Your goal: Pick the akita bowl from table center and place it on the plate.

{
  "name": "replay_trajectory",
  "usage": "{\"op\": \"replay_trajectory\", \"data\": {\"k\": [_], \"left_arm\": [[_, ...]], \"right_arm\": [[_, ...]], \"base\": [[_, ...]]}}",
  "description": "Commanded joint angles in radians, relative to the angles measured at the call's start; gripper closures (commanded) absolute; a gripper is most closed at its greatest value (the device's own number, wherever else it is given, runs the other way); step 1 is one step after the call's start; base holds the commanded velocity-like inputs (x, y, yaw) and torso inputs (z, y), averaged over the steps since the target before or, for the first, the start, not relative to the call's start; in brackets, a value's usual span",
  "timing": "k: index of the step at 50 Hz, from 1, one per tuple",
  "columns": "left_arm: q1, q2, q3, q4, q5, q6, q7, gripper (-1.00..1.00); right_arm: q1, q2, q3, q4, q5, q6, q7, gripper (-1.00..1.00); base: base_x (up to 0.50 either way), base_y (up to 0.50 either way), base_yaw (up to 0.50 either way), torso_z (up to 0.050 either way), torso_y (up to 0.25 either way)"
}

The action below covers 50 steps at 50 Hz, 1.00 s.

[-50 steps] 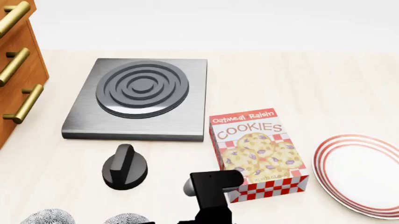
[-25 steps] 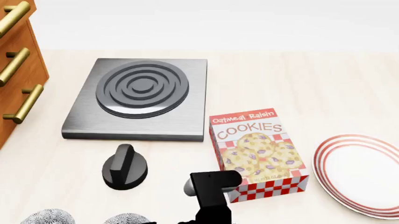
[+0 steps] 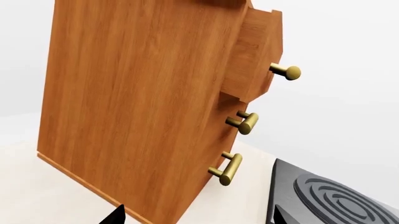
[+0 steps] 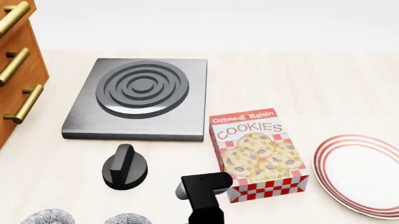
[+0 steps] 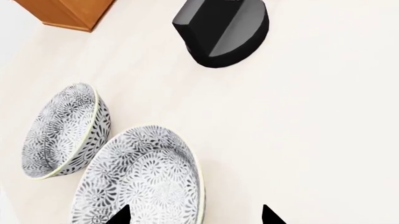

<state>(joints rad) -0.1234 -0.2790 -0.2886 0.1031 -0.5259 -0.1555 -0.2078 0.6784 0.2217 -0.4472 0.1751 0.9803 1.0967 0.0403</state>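
Two look-alike speckled bowls stand upright on the table at the head view's bottom left edge. The akita bowl [image 4: 126, 219] [image 5: 140, 179] is the one nearer the table's middle; the second bowl [image 4: 48, 217] [image 5: 62, 130] lies beside it. My right gripper [image 5: 194, 217] is open, one fingertip over the akita bowl's speckled side and the other over bare table, and it holds nothing. The right arm [image 4: 203, 189] reaches in beside the cookie box. The red-ringed white plate [image 4: 358, 172] sits at the far right. My left gripper [image 3: 196, 219] is open and empty near the cabinet.
A wooden cabinet [image 4: 16, 70] [image 3: 143, 102] with brass handles stands at the left. A grey stove plate [image 4: 140, 95] [image 3: 337, 200] lies behind a black knob [image 4: 124, 167] [image 5: 221, 28]. A cookie box [image 4: 259, 151] lies between the bowls and the plate.
My right arm has shifted a little to the left and nearer the bottom edge in the head view, toward the bowls. Nothing on the table has moved.
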Motion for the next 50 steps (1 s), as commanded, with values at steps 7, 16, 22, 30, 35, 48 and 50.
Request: {"op": "replay_trajectory", "data": {"k": [7,16,22,30,35,48,50], "left_arm": [[0.004,-0.005,0.000,0.005,-0.007,0.002,-0.006,-1.00],[0.002,-0.007,0.004,0.003,-0.009,0.003,-0.008,-1.00],[0.001,-0.008,0.005,0.002,-0.011,0.003,-0.010,-1.00],[0.002,-0.011,0.007,0.004,-0.013,0.003,-0.013,-1.00],[0.003,-0.012,0.007,0.003,-0.015,0.004,-0.013,-1.00],[0.003,-0.015,0.011,0.002,-0.018,0.006,-0.014,-1.00],[0.003,-0.015,0.012,0.002,-0.019,0.006,-0.015,-1.00]], "right_arm": [[0.017,-0.006,-0.041,0.056,-0.019,-0.022,-0.047,-1.00],[0.024,-0.008,-0.048,0.071,-0.021,-0.029,-0.054,-1.00],[0.027,-0.009,-0.053,0.088,-0.024,-0.039,-0.064,-1.00],[0.031,-0.013,-0.063,0.106,-0.030,-0.052,-0.076,-1.00],[0.029,-0.009,-0.062,0.092,-0.024,-0.049,-0.070,-1.00],[0.026,0.000,-0.055,0.065,-0.009,-0.044,-0.051,1.00],[0.026,0.005,-0.052,0.053,-0.007,-0.043,-0.044,1.00]], "base": [[0.00,0.00,0.00,0.000,0.000],[0.00,0.00,0.00,0.000,0.000],[0.00,0.00,0.00,0.000,0.000],[0.00,0.00,0.00,0.000,0.000],[0.00,0.00,0.00,0.000,0.000],[0.00,0.00,0.00,0.000,0.000],[0.00,0.00,0.00,0.000,0.000]]}}
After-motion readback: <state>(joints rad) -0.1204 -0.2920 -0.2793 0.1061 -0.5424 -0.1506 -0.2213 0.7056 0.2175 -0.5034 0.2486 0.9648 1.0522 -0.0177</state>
